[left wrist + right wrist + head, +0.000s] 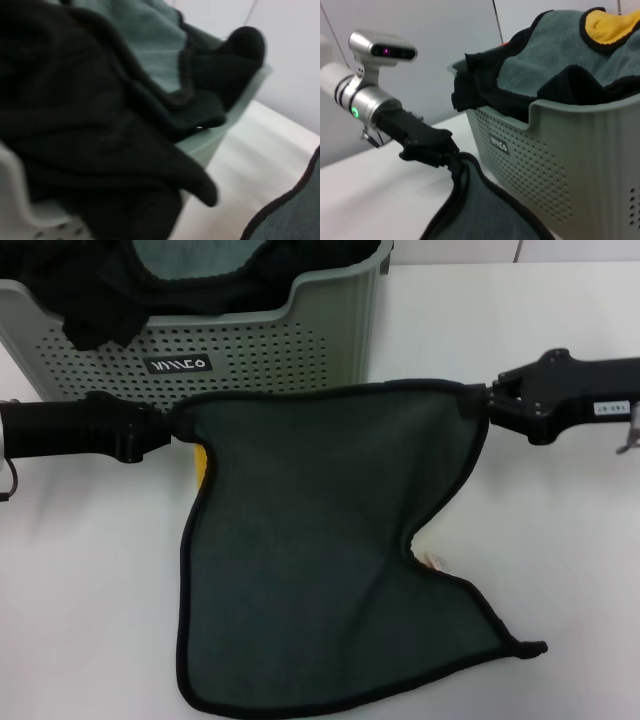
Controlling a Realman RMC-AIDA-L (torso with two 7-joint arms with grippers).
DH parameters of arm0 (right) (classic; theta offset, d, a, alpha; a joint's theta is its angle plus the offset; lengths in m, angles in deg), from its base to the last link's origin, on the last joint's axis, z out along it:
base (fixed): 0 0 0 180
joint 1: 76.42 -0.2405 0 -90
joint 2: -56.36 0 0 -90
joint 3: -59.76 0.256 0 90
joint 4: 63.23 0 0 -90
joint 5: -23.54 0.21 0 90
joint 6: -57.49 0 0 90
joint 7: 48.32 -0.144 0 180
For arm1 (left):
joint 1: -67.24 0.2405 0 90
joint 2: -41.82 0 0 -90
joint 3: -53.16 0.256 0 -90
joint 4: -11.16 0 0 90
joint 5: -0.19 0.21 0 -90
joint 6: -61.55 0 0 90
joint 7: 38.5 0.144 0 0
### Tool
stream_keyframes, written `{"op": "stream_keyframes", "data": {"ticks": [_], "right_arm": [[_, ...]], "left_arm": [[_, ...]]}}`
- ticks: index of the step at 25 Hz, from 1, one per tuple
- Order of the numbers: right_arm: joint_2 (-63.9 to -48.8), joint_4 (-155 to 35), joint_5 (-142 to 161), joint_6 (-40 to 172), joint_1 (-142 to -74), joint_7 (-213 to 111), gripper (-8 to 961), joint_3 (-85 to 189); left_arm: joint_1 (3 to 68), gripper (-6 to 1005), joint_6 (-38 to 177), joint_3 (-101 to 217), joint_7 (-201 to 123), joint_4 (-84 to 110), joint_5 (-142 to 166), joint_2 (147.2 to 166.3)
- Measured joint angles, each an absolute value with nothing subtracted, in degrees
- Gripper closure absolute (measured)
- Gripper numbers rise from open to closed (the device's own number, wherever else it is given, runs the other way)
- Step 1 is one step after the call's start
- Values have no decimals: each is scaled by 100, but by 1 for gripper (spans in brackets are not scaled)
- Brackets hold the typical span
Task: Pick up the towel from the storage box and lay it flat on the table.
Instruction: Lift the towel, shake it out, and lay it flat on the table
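Note:
The towel (320, 550) is stretched between my two grippers in front of the storage box (250, 350), dark grey-green face up, black hem all round. Its top edge is lifted; its lower part hangs down to the table (90, 590). A bit of yellow face (203, 465) peeks out at its left edge and a small white tag (435, 560) at its right edge. My left gripper (175, 428) is shut on the top left corner; it also shows in the right wrist view (451, 155). My right gripper (480, 400) is shut on the top right corner.
The storage box (560, 165) stands at the back left and holds more cloths: a black cloth (100, 310) draped over its rim and another grey-green cloth (555, 65) with a yellow patch (610, 25). White table lies to both sides of the towel.

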State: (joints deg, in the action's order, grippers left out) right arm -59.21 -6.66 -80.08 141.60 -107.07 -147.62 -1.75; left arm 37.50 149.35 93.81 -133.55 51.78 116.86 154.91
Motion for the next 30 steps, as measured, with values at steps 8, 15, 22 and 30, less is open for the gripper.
{"op": "stream_keyframes", "data": {"ticks": [8, 15, 22, 30], "right_arm": [[-5927, -628, -9071, 13761, -11355, -14653, 896, -182], [-5918, -639, -9863, 13543, -11766, -14442, 895, -194], [-5937, -592, -10097, 13403, -11965, -14281, 894, -428], [-5954, -652, -10210, 12776, -12174, -14335, 893, -1308]], "left_arm": [[3663, 986, 14614, 9376, -13478, 5176, 11871, 15492], [3657, 986, 14515, 9371, -13526, 5176, 11894, 15473], [3657, 986, 14448, 9377, -13527, 5176, 11914, 15481], [3657, 986, 14364, 9377, -13531, 5174, 11927, 15488]]}}
